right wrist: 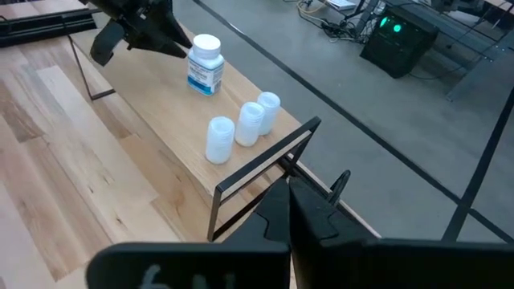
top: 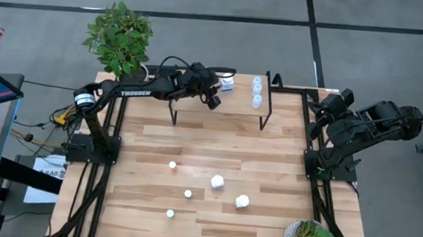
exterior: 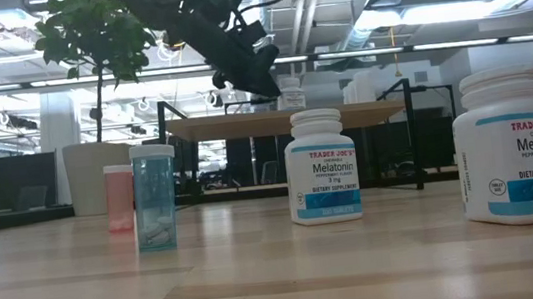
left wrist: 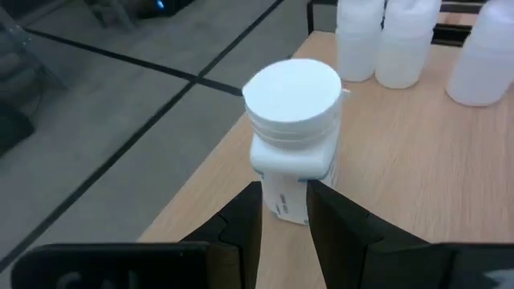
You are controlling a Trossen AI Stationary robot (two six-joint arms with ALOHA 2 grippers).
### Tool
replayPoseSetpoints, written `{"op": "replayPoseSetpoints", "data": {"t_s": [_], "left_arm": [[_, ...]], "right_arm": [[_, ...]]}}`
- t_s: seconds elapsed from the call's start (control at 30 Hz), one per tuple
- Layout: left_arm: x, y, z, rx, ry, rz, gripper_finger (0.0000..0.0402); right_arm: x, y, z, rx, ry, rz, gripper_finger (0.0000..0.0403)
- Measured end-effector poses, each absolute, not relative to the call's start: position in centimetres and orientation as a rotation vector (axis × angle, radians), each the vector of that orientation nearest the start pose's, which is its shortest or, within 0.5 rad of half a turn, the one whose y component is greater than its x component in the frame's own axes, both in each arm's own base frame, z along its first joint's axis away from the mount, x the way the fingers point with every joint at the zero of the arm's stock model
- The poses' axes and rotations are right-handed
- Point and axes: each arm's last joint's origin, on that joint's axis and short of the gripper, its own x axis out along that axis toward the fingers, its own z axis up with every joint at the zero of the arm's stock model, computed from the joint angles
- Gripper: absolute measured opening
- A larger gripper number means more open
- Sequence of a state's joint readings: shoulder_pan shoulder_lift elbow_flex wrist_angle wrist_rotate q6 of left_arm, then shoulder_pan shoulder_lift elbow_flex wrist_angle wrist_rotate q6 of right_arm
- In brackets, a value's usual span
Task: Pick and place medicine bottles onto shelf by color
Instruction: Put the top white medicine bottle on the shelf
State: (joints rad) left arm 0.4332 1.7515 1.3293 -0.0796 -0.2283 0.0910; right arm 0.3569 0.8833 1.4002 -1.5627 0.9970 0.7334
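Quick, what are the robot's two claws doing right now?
Left gripper: partly closed, holding nothing, just in front of a white melatonin bottle standing on the shelf.
Right gripper: shut, holding nothing, waiting at the table's right edge.

The left arm reaches from its base at the table's left edge up and across toward the far side, its wrist angled downward. The left gripper (top: pixel 220 91) sits at the end of that reach, its two dark fingers (left wrist: pixel 241 225) close together with a narrow gap between them, just in front of a white bottle (left wrist: pixel 291 136). The right arm is folded back over its base at the table's right edge, and the right gripper (right wrist: pixel 289 210) has its fingers pressed fully together, holding nothing.
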Motion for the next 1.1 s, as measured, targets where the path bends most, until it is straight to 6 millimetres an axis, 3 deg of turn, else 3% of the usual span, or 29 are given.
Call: {"op": "replayPoseSetpoints", "data": {"t_s": [0.3, 1.1], "left_arm": [[36.1, 16.9, 26.8, -0.013, 0.551, 0.477, 0.0089], [35.7, 18.3, 27.3, 0.058, 0.520, 0.601, 0.0089]], "right_arm": [[8.1, 0.4, 40.8, 0.006, 0.555, -0.820, 0.0011], [8.1, 0.4, 40.8, 0.002, 0.559, -0.816, 0.0012]]}}
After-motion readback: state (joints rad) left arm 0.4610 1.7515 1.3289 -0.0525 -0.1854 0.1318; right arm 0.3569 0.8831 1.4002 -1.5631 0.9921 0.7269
